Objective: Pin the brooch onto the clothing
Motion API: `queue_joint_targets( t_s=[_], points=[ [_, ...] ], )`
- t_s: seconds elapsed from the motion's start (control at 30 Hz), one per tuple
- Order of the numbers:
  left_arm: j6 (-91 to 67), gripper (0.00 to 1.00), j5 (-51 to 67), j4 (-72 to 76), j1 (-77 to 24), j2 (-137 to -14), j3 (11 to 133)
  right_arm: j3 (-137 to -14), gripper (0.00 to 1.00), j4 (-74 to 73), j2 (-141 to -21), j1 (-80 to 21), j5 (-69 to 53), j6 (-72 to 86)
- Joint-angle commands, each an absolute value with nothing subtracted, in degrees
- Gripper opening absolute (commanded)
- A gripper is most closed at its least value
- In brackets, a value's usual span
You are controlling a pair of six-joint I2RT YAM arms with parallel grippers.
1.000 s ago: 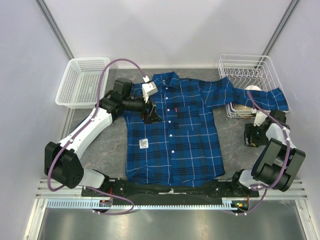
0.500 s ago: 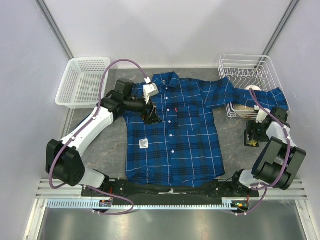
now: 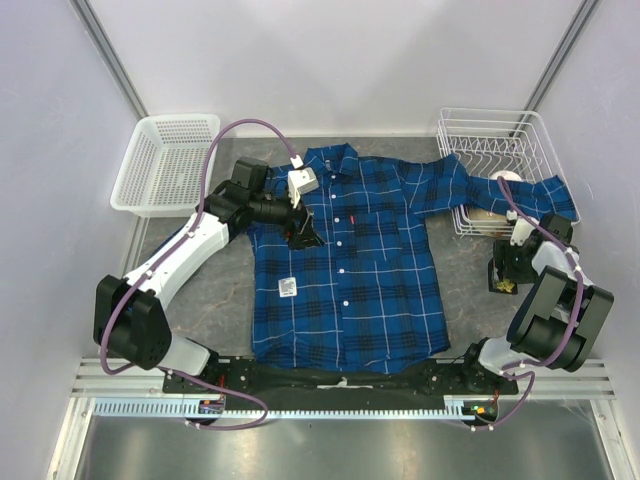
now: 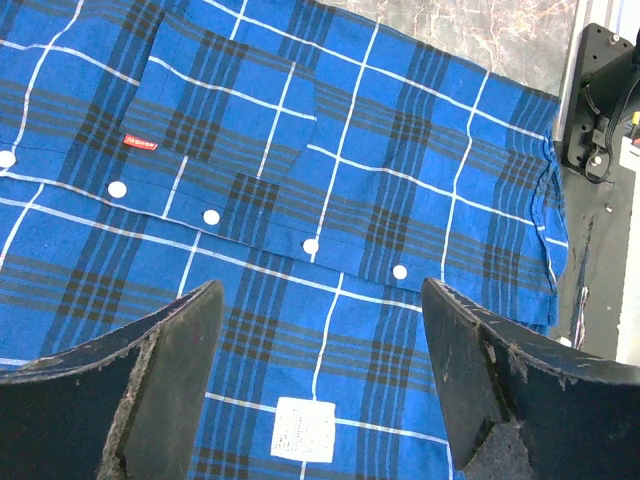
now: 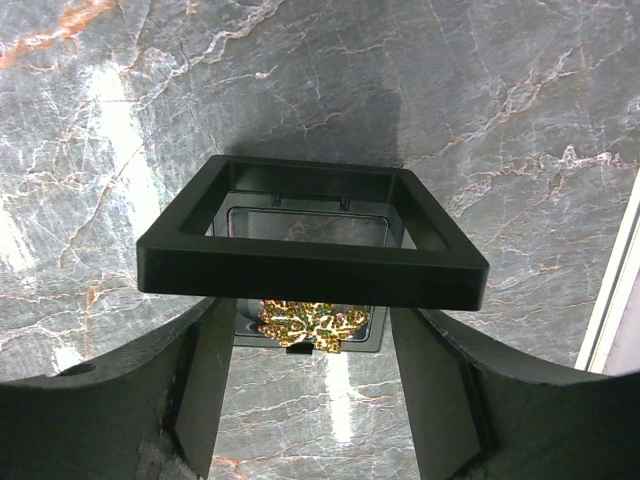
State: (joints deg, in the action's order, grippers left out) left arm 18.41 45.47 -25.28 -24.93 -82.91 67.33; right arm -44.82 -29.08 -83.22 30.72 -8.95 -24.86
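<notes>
Brooch (image 5: 300,322), gold leaf-shaped metal, right of overhead frame in lid-up black square case (image 5: 310,262); right gripper (image 5: 306,345) astride it, grip unclear. Blue plaid shirt (image 3: 350,275) flat at centre for pinning; left gripper (image 4: 320,295) above, fingers spread, empty.

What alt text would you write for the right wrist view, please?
A gold brooch lies in a small black case whose square frame lid is raised over it, on a grey marbled table. The right arm's jaws stand at either side of the case; whether they touch it is unclear.
</notes>
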Motion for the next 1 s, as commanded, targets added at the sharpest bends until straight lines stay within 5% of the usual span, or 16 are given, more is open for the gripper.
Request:
queue_joint_targets(
  t_s=[0.0, 0.97],
  points=[
    [20.6, 0.86, 46.9, -25.2, -25.0, -83.5, 69.4, -44.4, 0.69, -27.4, -84.5, 30.3, -7.6, -24.8],
    [20.4, 0.86, 45.9, -25.1, -25.0, -83.6, 69.7, -45.9, 0.49, -30.7, -80.5, 30.3, -11.5, -24.4]
  ],
)
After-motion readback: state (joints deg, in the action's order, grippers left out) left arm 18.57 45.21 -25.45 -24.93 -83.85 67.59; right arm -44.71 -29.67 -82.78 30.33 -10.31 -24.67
